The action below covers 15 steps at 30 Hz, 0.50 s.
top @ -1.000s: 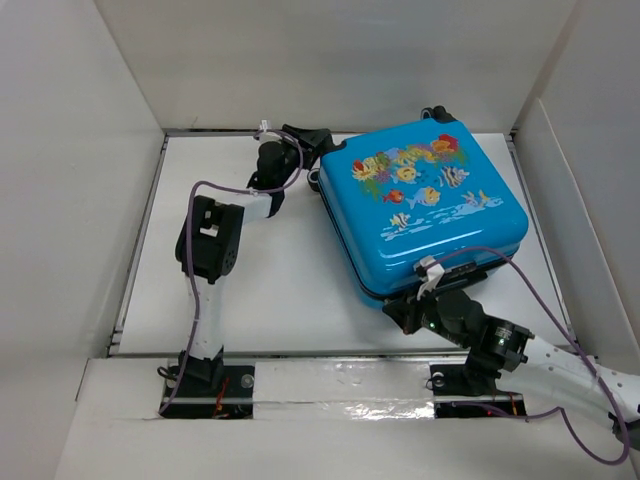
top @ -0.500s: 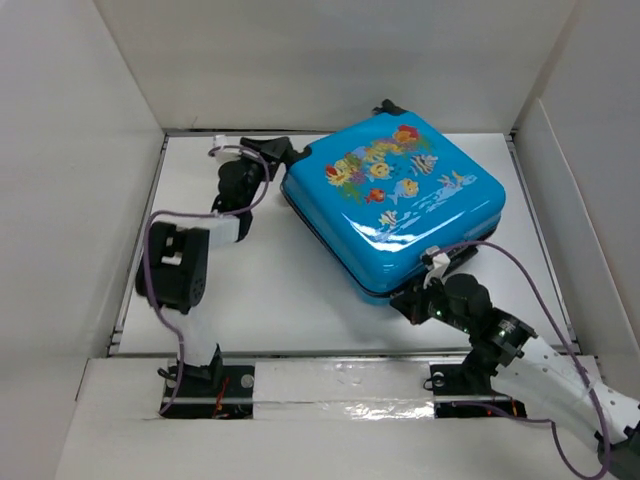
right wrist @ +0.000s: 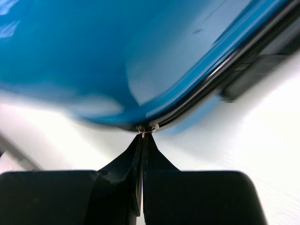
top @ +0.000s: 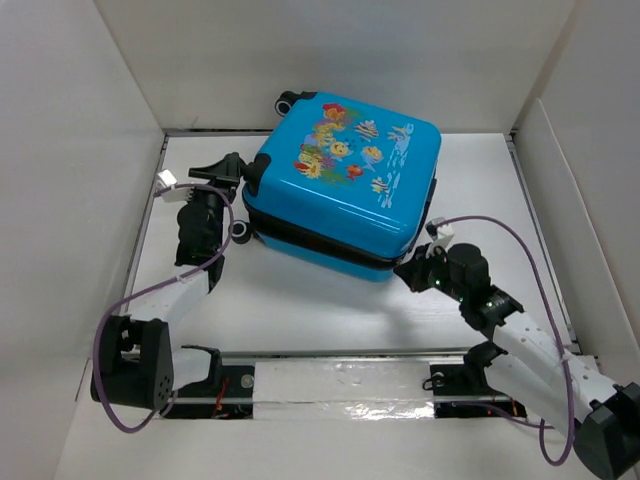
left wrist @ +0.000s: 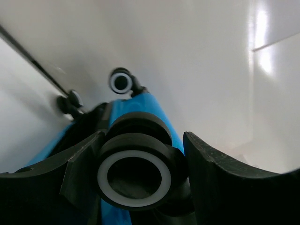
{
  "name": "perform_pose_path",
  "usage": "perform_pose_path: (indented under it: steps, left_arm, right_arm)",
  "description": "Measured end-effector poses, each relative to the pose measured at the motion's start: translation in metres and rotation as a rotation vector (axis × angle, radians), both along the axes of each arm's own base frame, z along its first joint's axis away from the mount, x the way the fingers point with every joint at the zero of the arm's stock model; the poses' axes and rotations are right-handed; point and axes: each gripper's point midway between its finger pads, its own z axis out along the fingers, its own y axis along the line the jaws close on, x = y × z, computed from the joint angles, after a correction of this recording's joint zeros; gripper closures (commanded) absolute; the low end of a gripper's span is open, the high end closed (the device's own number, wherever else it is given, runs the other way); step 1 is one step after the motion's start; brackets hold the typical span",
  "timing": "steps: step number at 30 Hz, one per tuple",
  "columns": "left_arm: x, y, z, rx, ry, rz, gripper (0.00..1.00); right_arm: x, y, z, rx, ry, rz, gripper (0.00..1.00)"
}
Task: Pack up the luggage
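The luggage (top: pixel 345 180), a closed bright blue suitcase with a fish print, lies tilted across the back of the table. My left gripper (top: pixel 240 172) is at its left corner. In the left wrist view the gripper (left wrist: pixel 140 173) has its fingers closed around a black wheel with a white ring (left wrist: pixel 135 176), with the blue shell (left wrist: pixel 154 105) behind. My right gripper (top: pixel 405 268) is at the near right edge. In the right wrist view it (right wrist: pixel 143 137) is shut on the small metal zipper pull (right wrist: pixel 146 127) on the dark seam under the blue shell (right wrist: pixel 93 56).
White walls enclose the table on the left, back and right (top: pixel 560 170). Another wheel (top: pixel 287 101) sticks out near the back wall. Purple cables (top: pixel 520 240) loop off both arms. The left arm's elbow (top: pixel 135 365) is folded low by the near edge.
The luggage has swung and slid left toward the back wall. The left gripper moved left and nearer with its corner, the elbow dropping. The right gripper followed the seam upward.
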Motion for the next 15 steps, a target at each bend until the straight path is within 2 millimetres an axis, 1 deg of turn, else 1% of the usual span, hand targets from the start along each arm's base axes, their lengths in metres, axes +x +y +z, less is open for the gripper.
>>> perform_pose_path:
  steps: [3, 5, 8, 10, 12, 15]
  left_arm:
    - [0.017, 0.008, -0.007, 0.056, 0.060, 0.046, 1.00]
    - [0.026, 0.007, -0.015, 0.082, 0.091, 0.050, 1.00]
    - [0.032, 0.004, -0.033, 0.098, 0.136, 0.039, 1.00]
    - [0.034, 0.001, -0.047, 0.104, 0.165, 0.025, 1.00]
    - [0.032, 0.001, -0.061, 0.106, 0.191, 0.021, 1.00]
    - [0.023, 0.004, -0.086, 0.113, 0.238, 0.037, 1.00]
  right_arm:
    - [-0.020, 0.015, 0.000, 0.040, -0.037, 0.063, 1.00]
    - [-0.027, 0.018, 0.005, 0.062, -0.060, 0.076, 1.00]
    - [-0.039, 0.017, 0.007, 0.070, -0.060, 0.095, 1.00]
    - [-0.044, 0.017, 0.004, 0.064, -0.045, 0.103, 1.00]
    - [-0.048, 0.018, 0.000, 0.060, -0.024, 0.113, 1.00]
    - [-0.053, 0.030, -0.007, 0.056, 0.011, 0.138, 1.00]
